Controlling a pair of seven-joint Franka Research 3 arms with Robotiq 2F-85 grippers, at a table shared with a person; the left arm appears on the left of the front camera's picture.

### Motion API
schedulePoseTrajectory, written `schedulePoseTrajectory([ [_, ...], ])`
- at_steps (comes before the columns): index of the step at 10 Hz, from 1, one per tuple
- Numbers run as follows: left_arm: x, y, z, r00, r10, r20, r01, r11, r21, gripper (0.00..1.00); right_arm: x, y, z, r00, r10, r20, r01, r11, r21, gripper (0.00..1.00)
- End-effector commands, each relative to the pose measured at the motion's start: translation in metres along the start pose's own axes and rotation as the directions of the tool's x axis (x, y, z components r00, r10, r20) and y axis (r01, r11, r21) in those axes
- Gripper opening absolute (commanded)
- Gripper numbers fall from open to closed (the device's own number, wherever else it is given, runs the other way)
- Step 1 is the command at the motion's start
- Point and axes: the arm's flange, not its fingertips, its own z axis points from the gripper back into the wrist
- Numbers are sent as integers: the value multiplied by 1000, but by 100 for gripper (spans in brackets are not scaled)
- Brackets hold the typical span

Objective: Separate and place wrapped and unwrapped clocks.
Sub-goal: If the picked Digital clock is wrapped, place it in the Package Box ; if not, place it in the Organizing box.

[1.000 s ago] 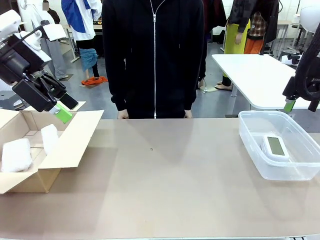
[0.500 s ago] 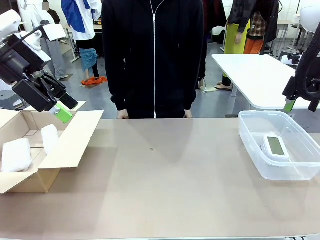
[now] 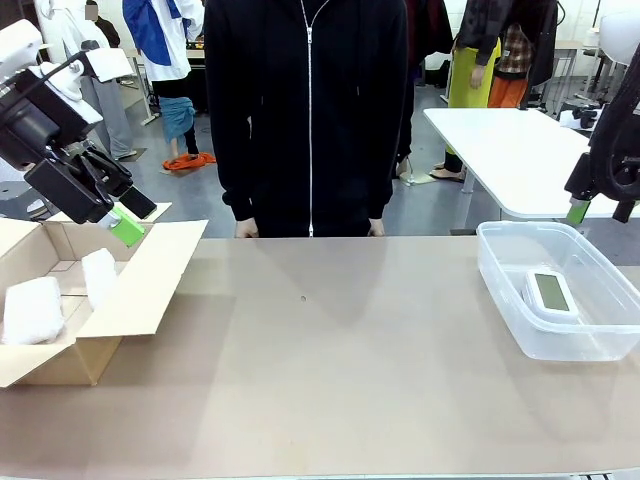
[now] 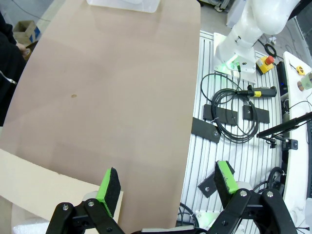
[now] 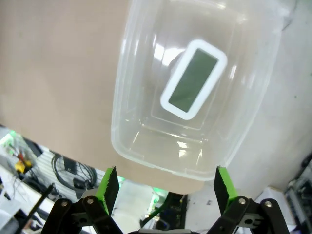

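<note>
Fingers of the left gripper stood wide apart with nothing between the green pads; those of the right gripper were likewise spread and empty. From the front, the left gripper hung above the far flap of the cardboard box at the table's left end, clear of it, while the right gripper was raised above the clear plastic bin at the right end.

Two wrapped clocks lay inside the box: one bundle flat toward the near-left side, the other leaning upright just beside it. The unwrapped clock rested screen-up on the bin's floor. The table between the two containers carried none of the task's items (only a small dark speck). A person stood at the far edge, hands resting on it.

Judgement: sorting appeared complete, wrapped items in the box and the bare one in the bin. The remaining step would be withdrawing both arms, calling only for clearance from the container walls.
</note>
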Motion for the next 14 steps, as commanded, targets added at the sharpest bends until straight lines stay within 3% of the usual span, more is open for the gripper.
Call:
schedulePoseTrajectory([
  [1, -2, 0, 0, 1000, -21, 11, 22, 1000, -12, 100, 1, 34, -9, 921, 387, 35, -389, 916, 100, 100],
  [2, -2, 0, 0, 1000, -21, 11, 22, 1000, -12, 100, 2, 62, -22, 824, 563, 68, -565, 807, 170, 100],
  [4, -2, 0, 0, 1000, -21, 11, 22, 1000, -12, 100, -10, 94, -29, 702, 673, 233, -712, 671, 208, 100],
  [6, -2, 0, 0, 1000, -21, 11, 22, 1000, -12, 100, -49, 118, -30, 597, 694, 402, -786, 607, 118, 100],
  [9, -2, 0, 0, 1000, -21, 11, 22, 1000, -12, 100, -95, 137, -15, 401, 691, 602, -850, 525, -36, 100],
  [10, -2, 0, 0, 1000, -21, 11, 22, 1000, -12, 100, -99, 140, -11, 374, 679, 632, -857, 514, -45, 100],
  [11, -2, 0, 0, 1000, -21, 11, 22, 1000, -12, 100, -102, 140, -7, 354, 646, 676, -840, 537, -73, 100],
  [14, -2, 0, 0, 1000, -21, 11, 22, 1000, -12, 100, -94, 139, -9, 362, 609, 706, -817, 572, -74, 100],
])
